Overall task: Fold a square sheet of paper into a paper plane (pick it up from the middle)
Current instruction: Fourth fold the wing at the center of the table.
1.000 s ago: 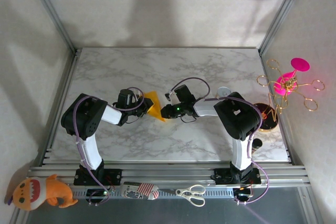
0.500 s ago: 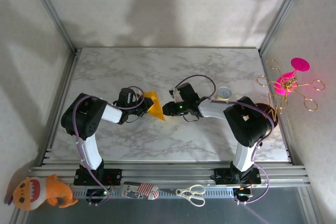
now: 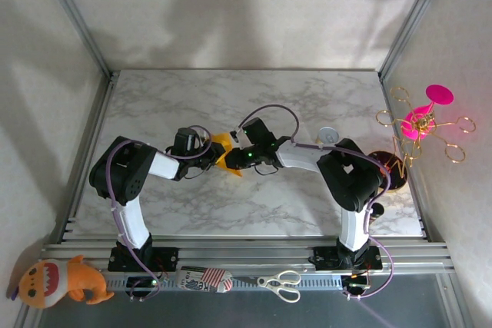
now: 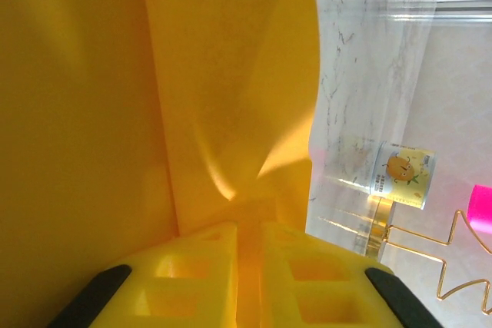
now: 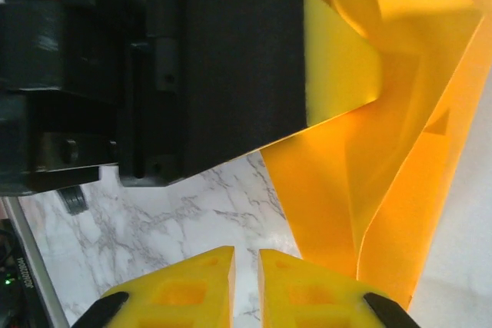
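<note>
The paper plane (image 3: 224, 151) is orange-yellow paper folded to a pointed shape with creases, held just above the marble table (image 3: 307, 205). My left gripper (image 3: 209, 156) is shut on its left end. In the left wrist view the paper plane (image 4: 231, 74) rises from between my pinched fingertips (image 4: 219, 240). My right gripper (image 3: 235, 160) has come in from the right and overlaps the paper's right edge. In the right wrist view its jaws (image 5: 246, 255) stand nearly together over bare marble with nothing between them. There the paper plane (image 5: 384, 190) hangs just to the right, below the left gripper's finger (image 5: 338, 67).
A small can (image 3: 328, 136) stands right of centre, also in the left wrist view as the can (image 4: 401, 177). A gold wire stand with a pink disc (image 3: 421, 120) and a dark round base (image 3: 388, 171) sit at the right edge. Scissors (image 3: 280, 283) and a plush toy (image 3: 58, 282) lie on the front rail.
My right gripper has slid left across the table and now reaches the paper's right edge. The left gripper has kept still, holding the paper.
</note>
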